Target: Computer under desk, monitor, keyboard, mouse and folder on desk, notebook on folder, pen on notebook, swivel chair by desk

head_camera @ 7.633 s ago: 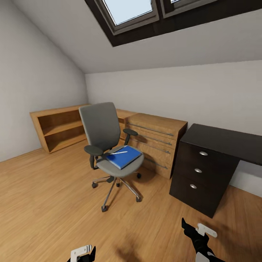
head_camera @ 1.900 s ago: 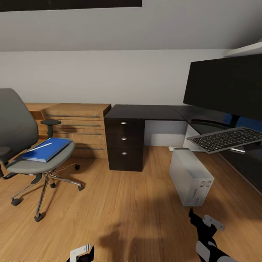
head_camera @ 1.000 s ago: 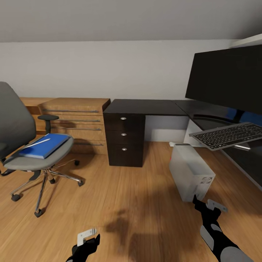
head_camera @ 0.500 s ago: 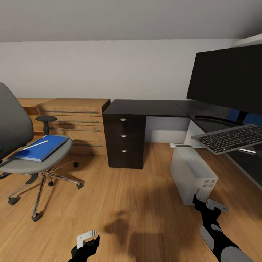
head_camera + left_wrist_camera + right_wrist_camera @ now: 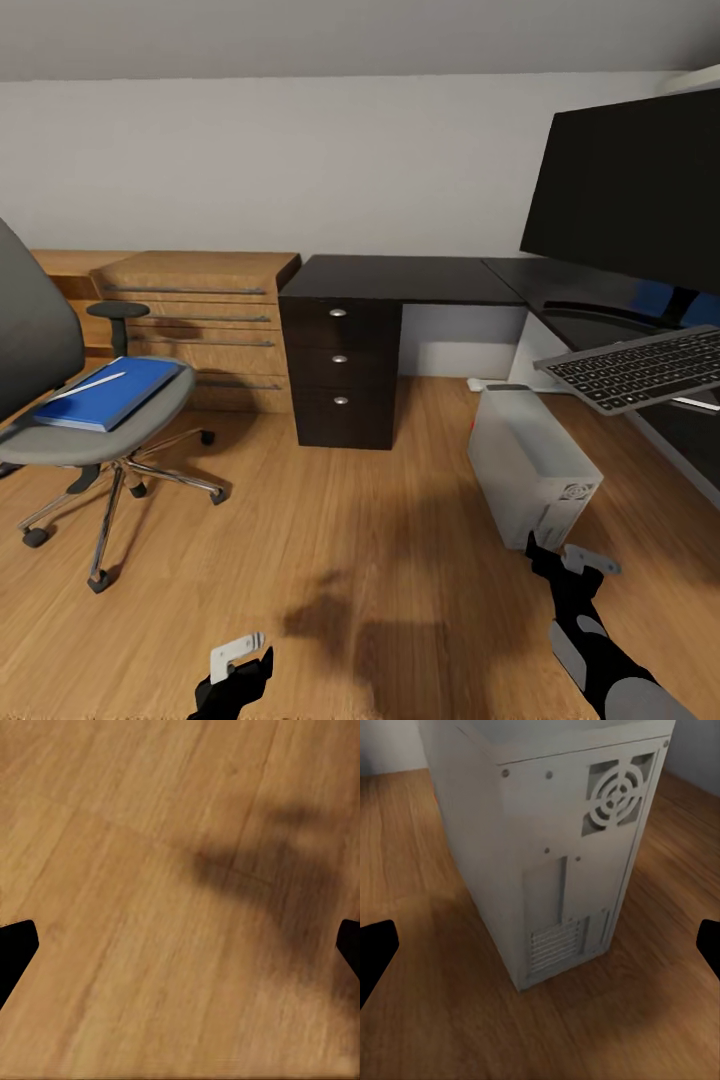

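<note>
Two claws: left claw [image 5: 240,668] low over bare wood floor [image 5: 330,540], right claw [image 5: 570,562] just in front of the computer [image 5: 530,465]
left claw state: spread wide in the left wrist view, tips at the frame edges, nothing held
right claw state: also spread wide in the right wrist view, empty, aimed at the computer's rear panel with fan grille and vents
step: judged as approach to the computer, first item of the task
computer place: standing on the floor, out in front of the desk [image 5: 400,280], not under the top yet
computer look: light grey tower box, upright, rear face toward the robot
next move: likely close in and push or grip the case toward the space under the desk; wide smooth box, so the claw may need a panel edge or a shove
keyboard [image 5: 640,368]: grey with black keys, tilted, sticking out past the desk edge, above the computer
monitor [image 5: 630,195]: wide black screen, on the desk
swivel chair [image 5: 70,420]: well apart from the desk drawers, on the far side from the computer
folder [image 5: 108,392]: bright blue, flat on the chair seat
pen [image 5: 90,385]: whitish stick lying on the folder
notebook: cannot tell
</note>
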You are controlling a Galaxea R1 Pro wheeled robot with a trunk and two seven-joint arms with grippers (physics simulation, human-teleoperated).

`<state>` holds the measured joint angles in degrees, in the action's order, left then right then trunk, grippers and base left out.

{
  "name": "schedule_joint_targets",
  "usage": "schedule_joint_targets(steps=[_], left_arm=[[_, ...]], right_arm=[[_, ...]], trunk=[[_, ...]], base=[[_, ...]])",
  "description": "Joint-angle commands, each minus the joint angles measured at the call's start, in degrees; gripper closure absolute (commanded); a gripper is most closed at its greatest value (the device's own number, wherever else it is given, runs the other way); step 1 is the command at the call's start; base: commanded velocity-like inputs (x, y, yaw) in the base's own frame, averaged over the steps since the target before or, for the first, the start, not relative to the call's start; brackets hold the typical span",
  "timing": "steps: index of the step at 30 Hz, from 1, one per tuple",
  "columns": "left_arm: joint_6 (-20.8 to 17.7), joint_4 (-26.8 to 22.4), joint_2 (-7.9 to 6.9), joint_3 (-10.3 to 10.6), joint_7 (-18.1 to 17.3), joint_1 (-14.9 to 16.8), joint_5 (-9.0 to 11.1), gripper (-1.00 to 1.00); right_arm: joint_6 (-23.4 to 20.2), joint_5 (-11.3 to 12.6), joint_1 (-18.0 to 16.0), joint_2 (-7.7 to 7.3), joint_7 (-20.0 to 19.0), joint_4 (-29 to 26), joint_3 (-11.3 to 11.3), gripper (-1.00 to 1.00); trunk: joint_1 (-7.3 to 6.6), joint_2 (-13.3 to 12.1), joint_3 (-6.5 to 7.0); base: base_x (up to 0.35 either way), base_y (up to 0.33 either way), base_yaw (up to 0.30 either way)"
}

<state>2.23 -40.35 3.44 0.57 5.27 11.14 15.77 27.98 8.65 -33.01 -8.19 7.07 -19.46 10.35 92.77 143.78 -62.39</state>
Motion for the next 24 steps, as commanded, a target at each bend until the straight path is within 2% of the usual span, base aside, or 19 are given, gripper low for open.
schedule_joint_targets(steps=[1, 8, 24], left_arm=[[0.2, 0.0, 0.0, 0.1, 0.2, 0.0, 0.4, -1.0], [0.1, 0.0, -0.01, 0.1, 0.2, 0.0, 0.4, -1.0], [0.3, 2.2, -0.13, 0.0, -0.3, 0.0, 0.3, -1.0]], right_arm=[[0.6, 0.4, 0.0, 0.01, 0.0, 0.0, -0.2, -1.0], [2.5, 0.4, 0.0, 0.16, 0.0, 0.0, -0.2, -1.0], [2.9, 0.4, 0.0, 0.18, 0.0, 0.1, -0.2, -1.0]], trunk=[[0.01, 0.0, -0.28], [0.04, 0.0, -0.5], [0.04, 0.0, -0.5]], base=[[0.0, 0.0, 0.0], [0.0, 0.0, 0.0], [0.004, 0.0, 0.0]])
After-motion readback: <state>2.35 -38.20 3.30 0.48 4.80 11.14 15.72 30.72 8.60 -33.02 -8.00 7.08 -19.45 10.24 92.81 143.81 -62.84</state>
